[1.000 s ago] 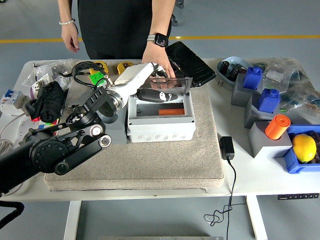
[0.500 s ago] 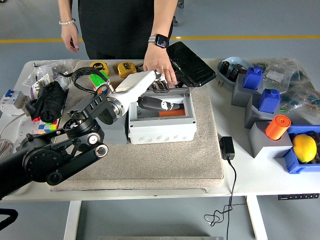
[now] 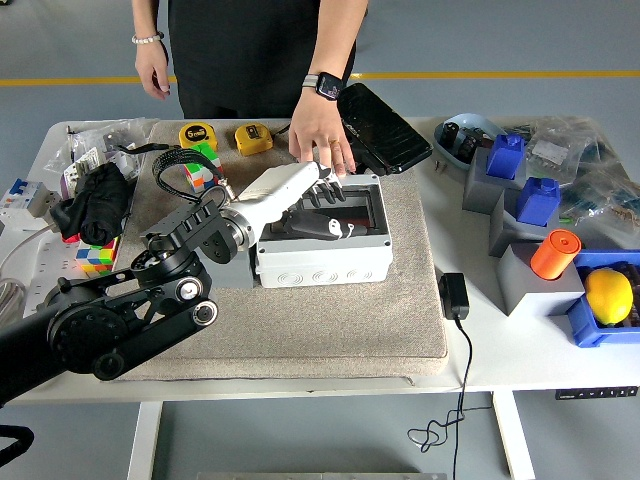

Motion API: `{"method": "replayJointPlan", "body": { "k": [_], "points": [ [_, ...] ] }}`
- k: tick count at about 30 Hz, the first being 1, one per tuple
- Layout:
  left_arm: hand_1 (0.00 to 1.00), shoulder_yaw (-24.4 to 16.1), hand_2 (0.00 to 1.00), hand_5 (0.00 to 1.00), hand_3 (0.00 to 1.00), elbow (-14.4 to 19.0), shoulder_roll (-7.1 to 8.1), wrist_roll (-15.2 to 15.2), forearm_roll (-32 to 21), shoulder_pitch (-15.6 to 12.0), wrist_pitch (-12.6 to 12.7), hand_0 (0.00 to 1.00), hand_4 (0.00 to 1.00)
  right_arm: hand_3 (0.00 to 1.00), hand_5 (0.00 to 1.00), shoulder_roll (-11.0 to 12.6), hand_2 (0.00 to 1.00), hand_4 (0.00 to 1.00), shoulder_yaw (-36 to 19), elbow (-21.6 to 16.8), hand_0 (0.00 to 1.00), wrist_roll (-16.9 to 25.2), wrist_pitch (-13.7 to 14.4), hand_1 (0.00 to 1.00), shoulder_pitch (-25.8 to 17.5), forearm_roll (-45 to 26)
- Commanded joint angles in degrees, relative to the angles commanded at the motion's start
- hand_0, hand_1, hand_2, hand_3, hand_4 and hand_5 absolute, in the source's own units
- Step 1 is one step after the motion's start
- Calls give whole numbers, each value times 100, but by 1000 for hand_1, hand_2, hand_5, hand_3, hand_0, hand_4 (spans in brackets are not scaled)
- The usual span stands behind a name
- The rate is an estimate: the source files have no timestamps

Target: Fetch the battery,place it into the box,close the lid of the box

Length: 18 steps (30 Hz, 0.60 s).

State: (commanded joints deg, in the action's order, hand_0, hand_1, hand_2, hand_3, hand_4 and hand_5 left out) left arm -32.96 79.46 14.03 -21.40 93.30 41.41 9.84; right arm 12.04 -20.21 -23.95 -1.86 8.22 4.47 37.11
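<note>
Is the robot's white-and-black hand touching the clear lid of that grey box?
Touching. The head view shows the left hand reaching over the open grey box, fingers curled at the back rim by the clear lid.

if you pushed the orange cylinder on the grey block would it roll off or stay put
The orange cylinder stands upright on its flat end, so a gentle push would probably slide it, not roll it. It looks taller than wide, so a push near the top may tip it. Once on its side it could well roll off the small grey block.
</note>
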Motion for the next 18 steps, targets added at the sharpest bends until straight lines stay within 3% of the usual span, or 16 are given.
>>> {"method": "replayJointPlan", "body": {
  "k": [3, 4, 9, 10, 18],
  "points": [
    [535, -216, 560, 606, 587, 23, 8, 283, -124, -121, 259, 398, 986, 551, 435, -4, 562, 915, 8, 4, 590, 0, -1, 600, -3, -3],
    [595, -291, 591, 601, 598, 25, 9, 382, -200, -166, 351, 460, 985, 551, 435, -4, 562, 915, 11, 6, 590, 0, -2, 600, -1, -4],
    [595, -957, 591, 601, 598, 43, -1, 1130, -1022, -533, 978, 460, 985, 551, 435, -6, 562, 915, 17, 28, 590, 1, -2, 600, 12, -19],
    [626, -1172, 609, 584, 606, 48, -7, 1310, -1280, -635, 1057, 534, 977, 552, 435, -7, 562, 916, 24, 37, 590, 1, -3, 600, 14, -28],
    [618, -2486, 605, 561, 600, -161, -187, 2282, -2850, -1282, 1475, 525, 962, 552, 436, -18, 565, 916, 187, 199, 592, -67, -69, 601, 33, -247]
  ]
}}
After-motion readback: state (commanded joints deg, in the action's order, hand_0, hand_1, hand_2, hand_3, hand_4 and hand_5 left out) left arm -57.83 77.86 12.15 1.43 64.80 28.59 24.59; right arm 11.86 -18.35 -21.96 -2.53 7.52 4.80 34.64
